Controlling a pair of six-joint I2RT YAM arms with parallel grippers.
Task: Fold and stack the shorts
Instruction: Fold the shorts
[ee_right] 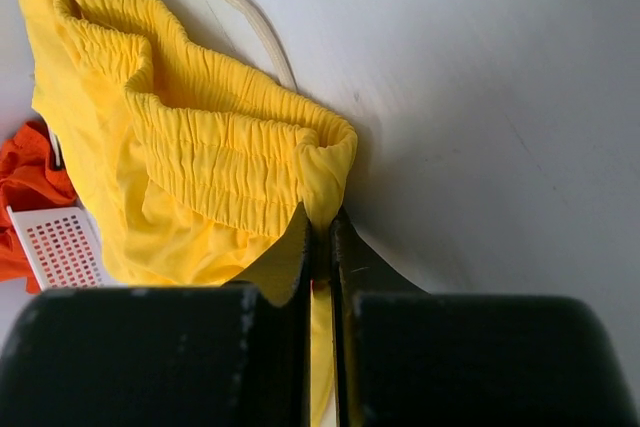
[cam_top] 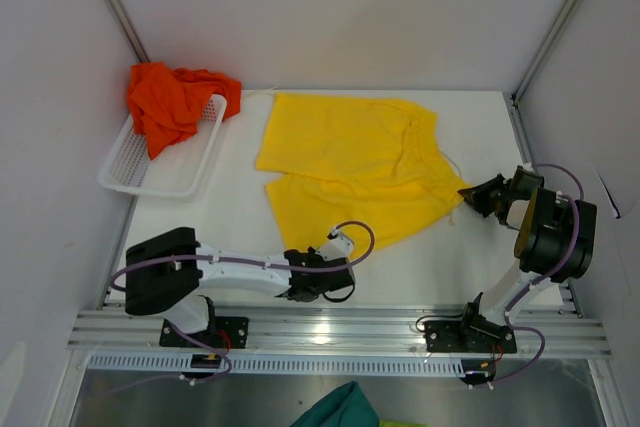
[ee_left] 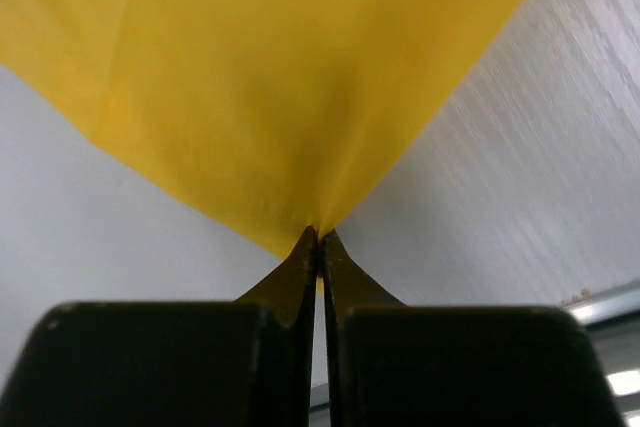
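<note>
Pinching the yellow shorts at two points, both claws are gripping cloth. The left claw is closing tight on the near hem corner of a leg, and the right claw is clamping the right end of the waistband. These shorts are lying spread flat in the middle of the table, not yet folded, so the first fold looks to be only starting.

The orange shorts are sitting crumpled in the basket at the far left, waiting to be folded, and the stacking is waiting too. A drawstring is trailing off the waistband onto the table and may be getting dragged into the fold. A teal cloth is lying below the near edge, out of the way.
</note>
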